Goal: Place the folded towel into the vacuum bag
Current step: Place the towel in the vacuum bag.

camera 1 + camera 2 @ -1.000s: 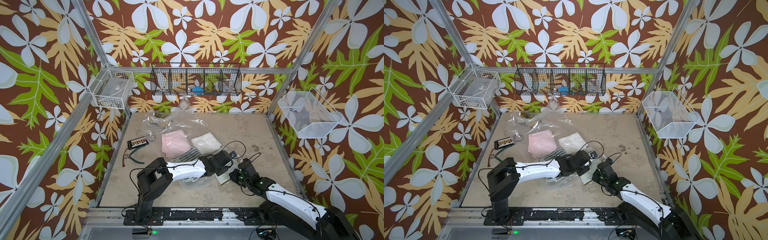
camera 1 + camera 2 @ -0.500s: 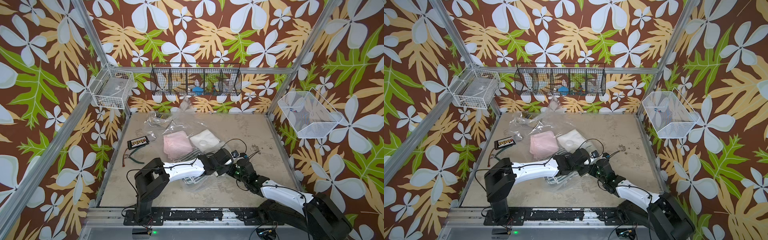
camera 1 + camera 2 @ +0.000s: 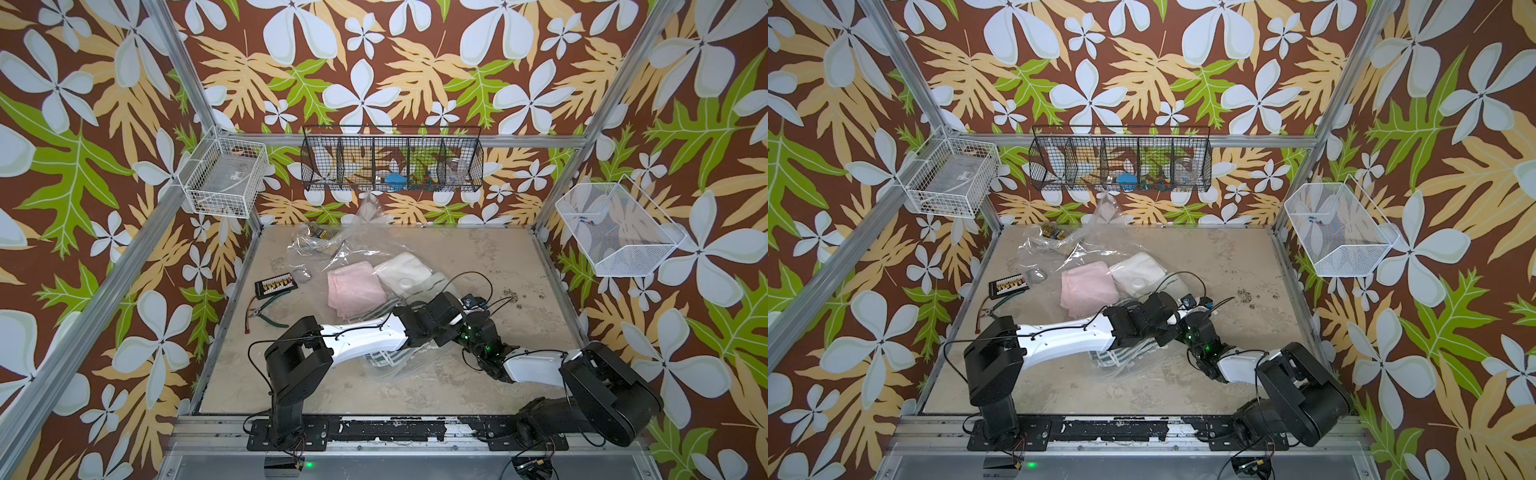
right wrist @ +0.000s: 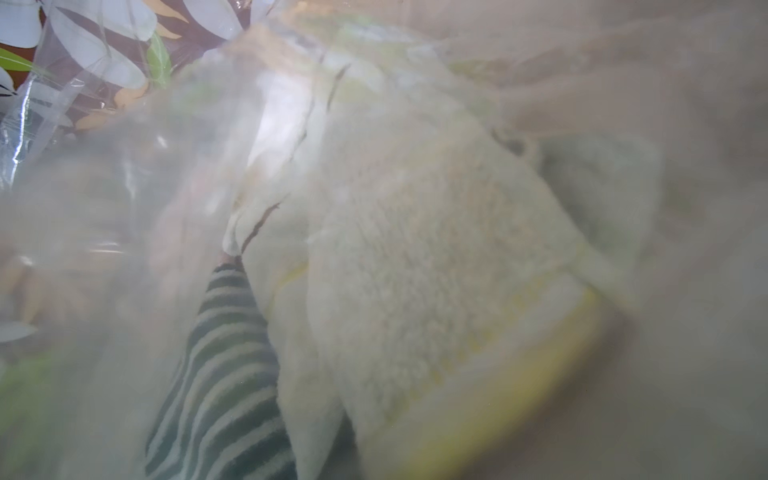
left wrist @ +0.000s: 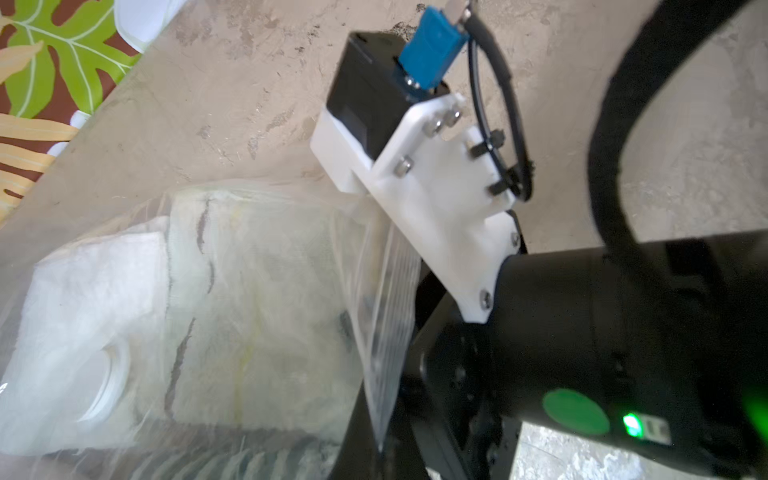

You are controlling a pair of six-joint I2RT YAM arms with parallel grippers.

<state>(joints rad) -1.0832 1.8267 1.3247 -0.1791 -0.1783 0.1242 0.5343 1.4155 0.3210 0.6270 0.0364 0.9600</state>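
Near edge: bases of the left arm (image 3: pixel 291 374) and right arm (image 3: pixel 602 386), both reaching inward and meeting over the middle of the table (image 3: pixel 478 257).

Just beyond the bases: near end of the bag (image 3: pixel 399 368), flat on the table, with a striped towel (image 3: pixel 376 358) inside it and partly under the left arm.

At the meeting point: left gripper (image 3: pixel 448 332), closed tight, fingers hidden. Cannot tell whether any film is pinched. Right gripper (image 3: pixel 471 328) just beside it at the bag's side edge. Jaws hidden in both top views and lost to blur in the right wrist view, but slightly open.

Right wrist view: cream towel (image 4: pixel 436 270) with a yellow edge, seen through hazy film, touching the striped towel and apparently inside the bag.

Farther in: pink towel (image 3: pixel 353 289) and white towel (image 3: pixel 405 266) side by side under the film, with the round valve cap (image 3: pixel 405 284) over the white one.

Left of the bag, bare on the table: pliers (image 3: pixel 266 316), then a black connector strip (image 3: pixel 276 285).

Far end of the bag: crumpled, rising toward the back wall.

On the walls: white wire basket (image 3: pixel 224 178), black mesh rack (image 3: pixel 392 160), white mesh basket (image 3: pixel 615 232).
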